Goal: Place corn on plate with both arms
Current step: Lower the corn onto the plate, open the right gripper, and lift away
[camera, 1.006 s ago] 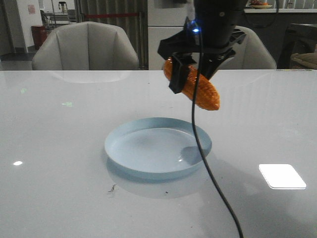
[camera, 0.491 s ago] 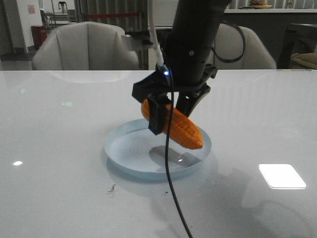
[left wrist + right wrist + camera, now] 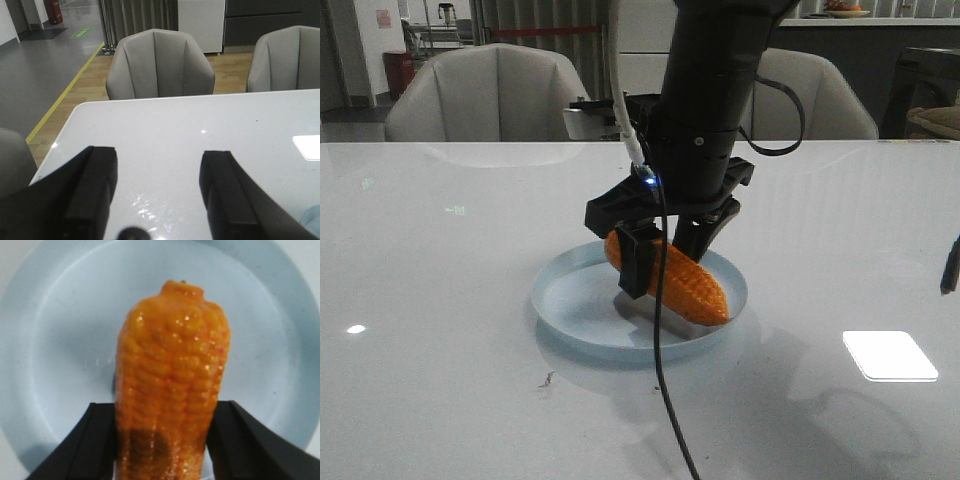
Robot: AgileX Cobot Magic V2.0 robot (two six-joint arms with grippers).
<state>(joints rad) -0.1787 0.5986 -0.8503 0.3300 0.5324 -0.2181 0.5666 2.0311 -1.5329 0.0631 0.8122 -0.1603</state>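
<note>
Lower now than half a second ago — corn [image 3: 670, 280] carried down onto the plate [image 3: 560, 300], narrow tip resting at or just above the plate floor. Right gripper [image 3: 665, 245] clamped around the thick end; left gripper [image 3: 157, 195] wide apart, empty. Only release left, seemingly — then retreat.
</note>
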